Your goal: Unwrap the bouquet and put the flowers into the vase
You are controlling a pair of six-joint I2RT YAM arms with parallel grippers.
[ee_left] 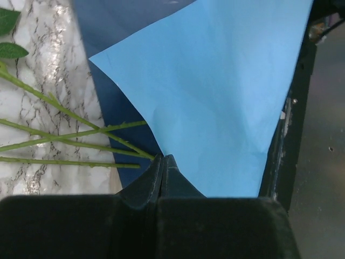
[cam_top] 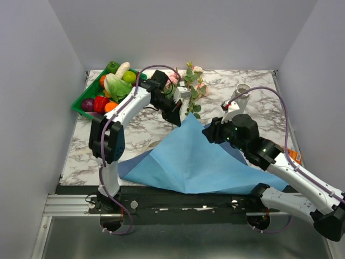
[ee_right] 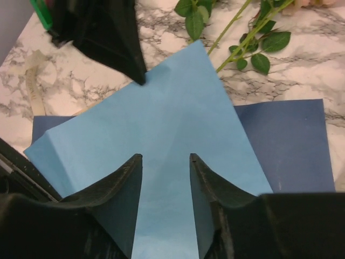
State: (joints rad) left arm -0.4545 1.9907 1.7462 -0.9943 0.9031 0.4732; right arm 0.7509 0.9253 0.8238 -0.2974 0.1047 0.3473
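Observation:
The bouquet lies unwrapped. Its flowers (cam_top: pixel 191 86) rest on the marble at the back, and their thin green stems (ee_left: pixel 64 137) reach under the paper's edge. The light blue paper (cam_top: pixel 188 156) rises like a tent, over a darker blue sheet (ee_right: pixel 291 140). My left gripper (cam_top: pixel 180 117) is shut on the raised edge of the light blue paper (ee_left: pixel 226 97); in the left wrist view the jaws meet at that edge (ee_left: pixel 163 157). My right gripper (ee_right: pixel 165 158) hangs open above the same paper (ee_right: pixel 161 124), nothing between its fingers. The pale vase (cam_top: pixel 241 93) stands behind the right gripper (cam_top: pixel 207 131).
A green tray (cam_top: pixel 81 103) of vegetables and fruit sits at the back left. A beige ribbon (ee_right: pixel 32 89) lies on the marble left of the paper. The paper's near edge overhangs the black front rail (cam_top: pixel 178 199). Grey walls close in both sides.

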